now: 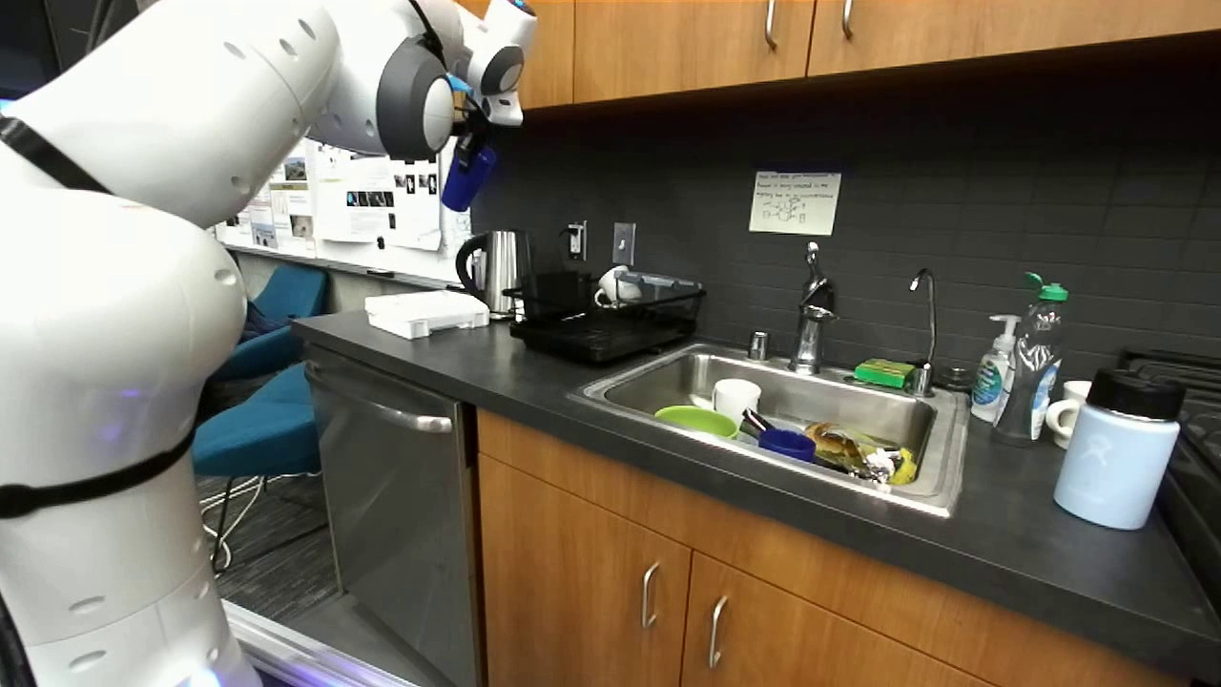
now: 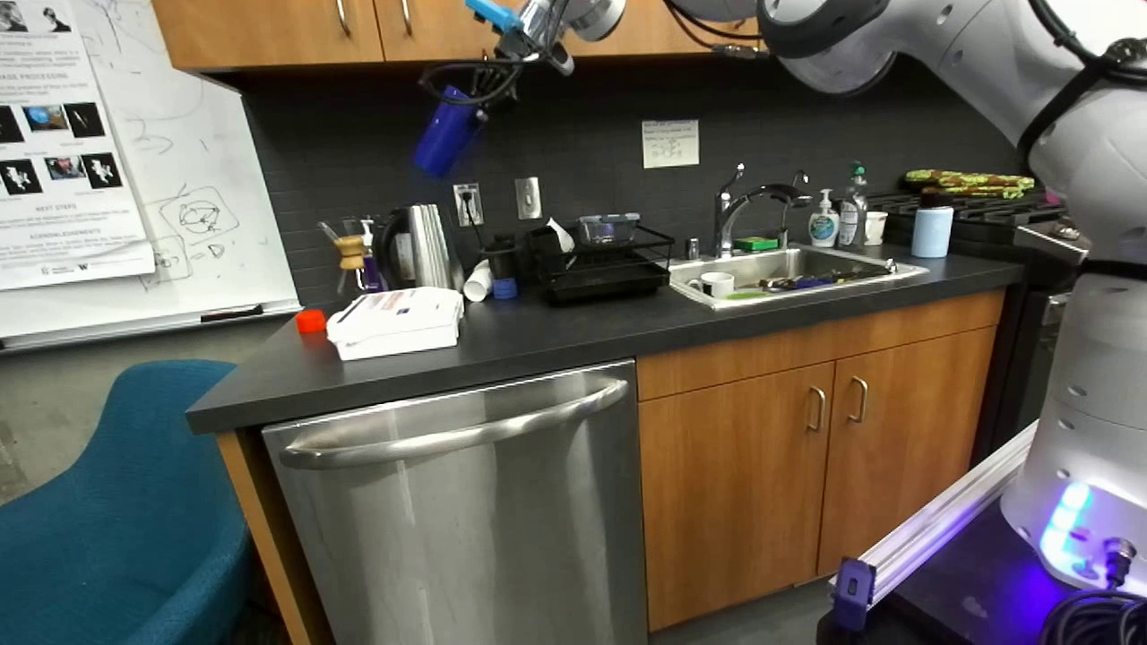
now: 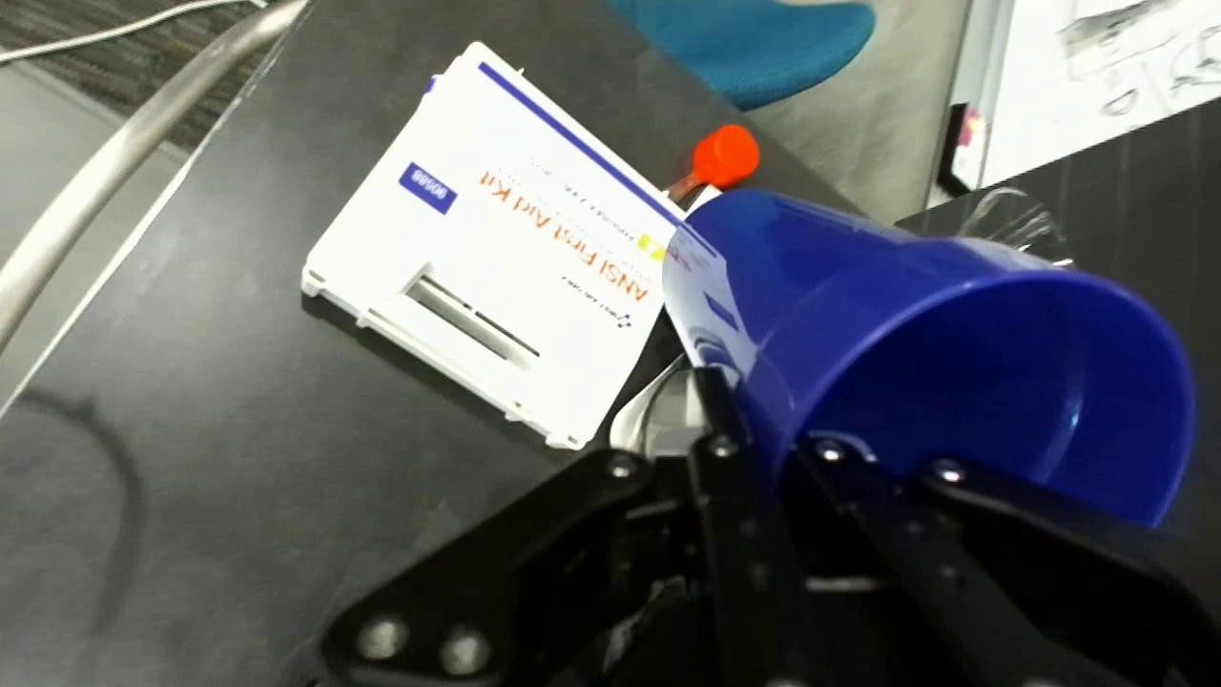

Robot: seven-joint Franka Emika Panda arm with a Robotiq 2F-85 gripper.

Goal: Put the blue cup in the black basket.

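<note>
The dark-blue cup is off the counter, tilted, in both exterior views (image 1: 468, 178) (image 2: 448, 134). In the wrist view the cup (image 3: 811, 267) shows its open mouth toward the camera. My gripper (image 3: 763, 415) is shut on the cup's wall near the rim, one finger outside and one inside; the fingertip inside is partly hidden. In the exterior views the gripper (image 1: 472, 141) (image 2: 488, 97) is high above the counter's far end. The black basket (image 1: 591, 342) (image 2: 605, 285) stands on the counter beside the sink, well below the cup. It is not visible in the wrist view.
A white first-aid box (image 1: 426, 313) (image 2: 399, 322) and a steel kettle (image 1: 503, 272) (image 2: 426, 246) lie below the gripper. A clear container (image 2: 609, 228) and a white mug (image 1: 618, 286) sit in the basket. Wooden cabinets (image 1: 692, 52) hang above; the sink (image 1: 944, 458) holds dishes.
</note>
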